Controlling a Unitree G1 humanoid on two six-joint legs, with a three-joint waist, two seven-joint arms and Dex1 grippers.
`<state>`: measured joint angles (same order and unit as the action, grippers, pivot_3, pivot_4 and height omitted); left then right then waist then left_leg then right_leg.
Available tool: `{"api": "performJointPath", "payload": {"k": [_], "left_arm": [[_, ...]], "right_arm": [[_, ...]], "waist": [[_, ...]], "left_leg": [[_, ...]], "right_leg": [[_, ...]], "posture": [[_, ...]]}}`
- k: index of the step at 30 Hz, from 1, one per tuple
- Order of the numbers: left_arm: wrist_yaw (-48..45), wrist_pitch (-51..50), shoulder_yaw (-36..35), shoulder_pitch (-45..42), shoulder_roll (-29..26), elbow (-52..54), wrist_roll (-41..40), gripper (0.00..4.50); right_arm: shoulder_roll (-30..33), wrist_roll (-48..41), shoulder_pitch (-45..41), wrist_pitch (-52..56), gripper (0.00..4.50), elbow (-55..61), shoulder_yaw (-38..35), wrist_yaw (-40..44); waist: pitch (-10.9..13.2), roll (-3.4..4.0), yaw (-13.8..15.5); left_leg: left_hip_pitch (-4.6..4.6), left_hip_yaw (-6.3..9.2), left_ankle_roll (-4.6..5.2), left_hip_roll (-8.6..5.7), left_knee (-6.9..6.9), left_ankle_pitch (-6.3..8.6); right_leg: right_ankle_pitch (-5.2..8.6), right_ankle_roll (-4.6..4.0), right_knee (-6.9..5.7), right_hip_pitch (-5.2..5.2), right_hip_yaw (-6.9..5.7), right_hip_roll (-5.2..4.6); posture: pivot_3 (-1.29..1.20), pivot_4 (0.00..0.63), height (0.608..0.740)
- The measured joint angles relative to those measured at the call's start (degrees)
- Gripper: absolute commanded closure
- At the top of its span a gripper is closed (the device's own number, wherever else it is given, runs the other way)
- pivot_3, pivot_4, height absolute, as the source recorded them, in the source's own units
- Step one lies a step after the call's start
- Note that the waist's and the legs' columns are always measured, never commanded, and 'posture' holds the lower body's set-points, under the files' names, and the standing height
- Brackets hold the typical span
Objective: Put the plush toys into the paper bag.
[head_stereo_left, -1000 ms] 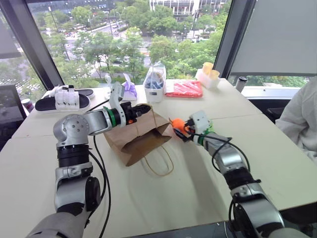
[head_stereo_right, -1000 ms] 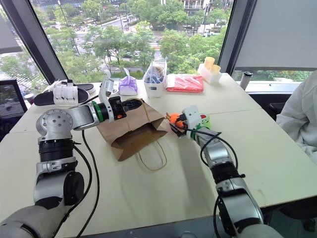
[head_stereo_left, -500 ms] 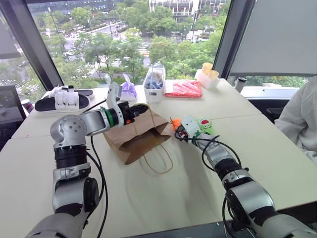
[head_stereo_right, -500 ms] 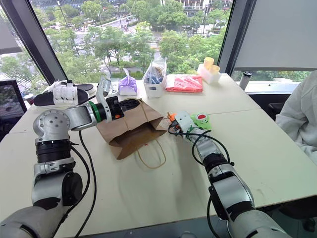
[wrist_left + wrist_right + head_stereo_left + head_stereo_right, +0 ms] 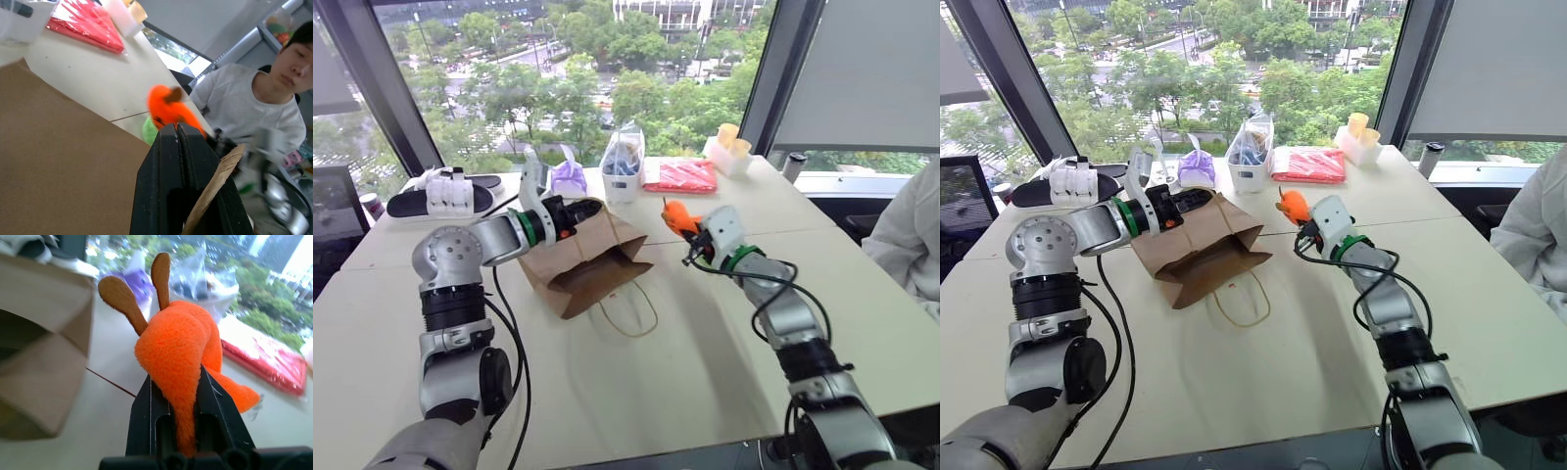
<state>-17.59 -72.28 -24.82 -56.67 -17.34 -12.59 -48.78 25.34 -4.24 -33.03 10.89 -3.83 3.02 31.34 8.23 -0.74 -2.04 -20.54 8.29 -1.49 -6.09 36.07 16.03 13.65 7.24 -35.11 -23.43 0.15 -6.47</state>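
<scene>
From the head views, the right gripper [image 5: 690, 235], which a second ago stood spread low at the table beside the orange toy [image 5: 676, 215], now has its two fingers clamped on that toy and has lifted it clear of the tabletop; that suggests the pick is done and the carry to the paper bag [image 5: 582, 259] is what remains for this toy. The bag lies on its side to the left of the raised toy, a gap of bare table between them, one loop handle trailing toward the robot. The left gripper [image 5: 1203, 199] is closed tight on one of the bag's handles, as before, propping the mouth open. In the left wrist view, its fingers [image 5: 168, 161] are pressed together on a brown paper handle, with the orange toy in the air beyond and the green toy [image 5: 148, 131] peeping out below it. In the right wrist view, the orange toy bulges up from between the black fingers [image 5: 142, 413], and the bag's dark mouth gapes close by to one side.
</scene>
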Motion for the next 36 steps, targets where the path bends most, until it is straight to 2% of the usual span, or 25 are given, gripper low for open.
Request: {"api": "performJointPath", "payload": {"k": [2,5,10,17,25,36], "left_arm": [[0.3,0.3,-0.5,-1.0,0.4,-1.0,-0.3,4.50],[0.3,0.5,-0.8,-1.9,0.4,-1.9,-0.5,4.50],[0.2,0.5,-0.8,-2.3,0.6,-3.1,-0.7,4.50],[0.2,0.4,-0.6,-2.3,1.8,-3.2,-1.5,4.50],[1.0,-0.1,-0.9,-2.1,1.9,-2.4,-2.4,4.50],[3.7,-2.6,-1.5,-1.1,3.2,0.0,-6.4,4.50]], "right_arm": [[3.0,-3.1,5.5,4.8,4.42,10.6,0.3,3.9],[5.5,-5.4,10.1,9.9,4.42,19.5,1.3,7.1],[3.3,-6.4,10.4,13.8,4.42,25.3,4.6,7.2],[-1.3,2.5,3.0,5.6,4.42,13.8,14.2,5.8],[-1.1,15.9,-3.8,-10.1,4.42,-1.1,22.7,5.6],[-5.4,30.9,-16.7,-26.0,4.42,-22.4,28.9,-0.7]], "waist": [[0.0,0.00,0.2],[0.0,-0.02,0.0],[0.0,-0.04,0.0],[0.0,-0.06,0.9],[0.0,-0.07,1.2],[0.0,-0.07,0.8]], "left_leg": [[0.02,-0.03,0.00,0.01,0.00,0.00],[0.05,-0.13,0.01,0.03,0.06,0.00],[0.12,-0.16,-0.01,0.08,0.07,0.00],[0.08,-0.16,0.00,0.04,0.05,0.00],[0.07,-0.15,-0.01,0.02,0.05,-0.01],[0.08,-0.13,-0.02,0.04,0.04,-0.01]], "right_leg": [[0.01,0.01,0.00,0.01,0.00,0.01],[0.01,0.02,0.01,0.04,0.01,0.01],[0.01,0.02,-0.03,0.06,0.01,0.04],[0.00,0.00,-0.06,-0.03,0.01,0.00],[0.00,0.00,-0.04,-0.02,0.01,0.00],[0.00,0.00,-0.07,-0.04,0.01,0.01]], "posture": [[0.00,0.150,0.740],[0.00,0.150,0.740],[0.00,0.150,0.740],[0.00,0.150,0.740],[0.00,0.150,0.740],[0.00,0.150,0.740]]}}
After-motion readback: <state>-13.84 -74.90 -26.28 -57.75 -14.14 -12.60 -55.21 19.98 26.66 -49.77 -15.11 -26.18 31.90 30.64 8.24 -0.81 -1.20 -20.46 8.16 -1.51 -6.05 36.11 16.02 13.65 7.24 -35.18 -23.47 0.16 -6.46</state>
